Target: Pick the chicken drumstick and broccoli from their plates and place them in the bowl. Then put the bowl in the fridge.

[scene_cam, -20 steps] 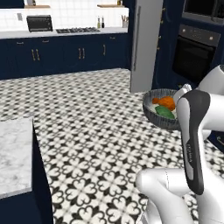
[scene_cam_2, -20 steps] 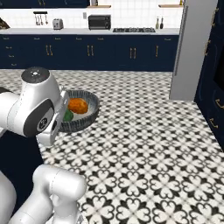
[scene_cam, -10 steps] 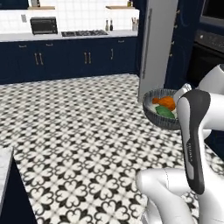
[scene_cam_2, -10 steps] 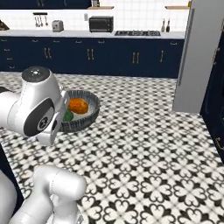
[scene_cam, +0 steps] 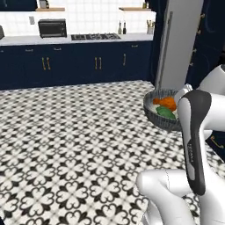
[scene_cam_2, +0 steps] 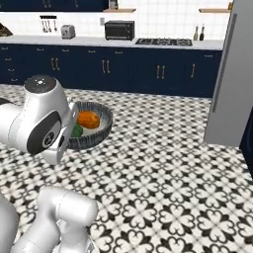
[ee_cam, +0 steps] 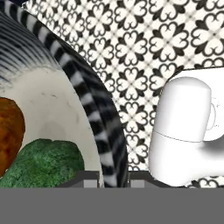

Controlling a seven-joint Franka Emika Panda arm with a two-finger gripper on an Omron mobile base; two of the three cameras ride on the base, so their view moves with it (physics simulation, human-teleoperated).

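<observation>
The dark grey ribbed bowl point(scene_cam: 159, 119) hangs above the patterned floor, carried at its rim by my gripper point(ee_cam: 112, 178), which is shut on the bowl's wall point(ee_cam: 94, 103). Inside it lie the orange-brown chicken drumstick point(scene_cam: 166, 103) and the green broccoli point(scene_cam: 165, 113), side by side. They also show in the right base view, the drumstick point(scene_cam_2: 88, 119) and the broccoli point(scene_cam_2: 77, 130) in the bowl point(scene_cam_2: 100, 129), and close up in the hand view, the drumstick point(ee_cam: 8, 131) and the broccoli point(ee_cam: 43, 164). The grey fridge point(scene_cam: 178, 44) stands just beyond the bowl, its door shut; the fridge point(scene_cam_2: 232, 74) is at the right in the right base view. The plates are out of view.
Navy cabinets point(scene_cam: 70, 66) under a white counter run along the back wall, with a microwave point(scene_cam: 52, 28), a stovetop point(scene_cam: 96, 37) and a toaster point(scene_cam_2: 68, 32). Dark cabinetry point(scene_cam: 211, 48) flanks the fridge on the right. Open patterned floor point(scene_cam_2: 163, 168) lies ahead.
The whole scene has shifted as the base moved: the marble counter at the left has left the picture and the fridge looms nearer. The bowl stays held in the same place by the arm.
</observation>
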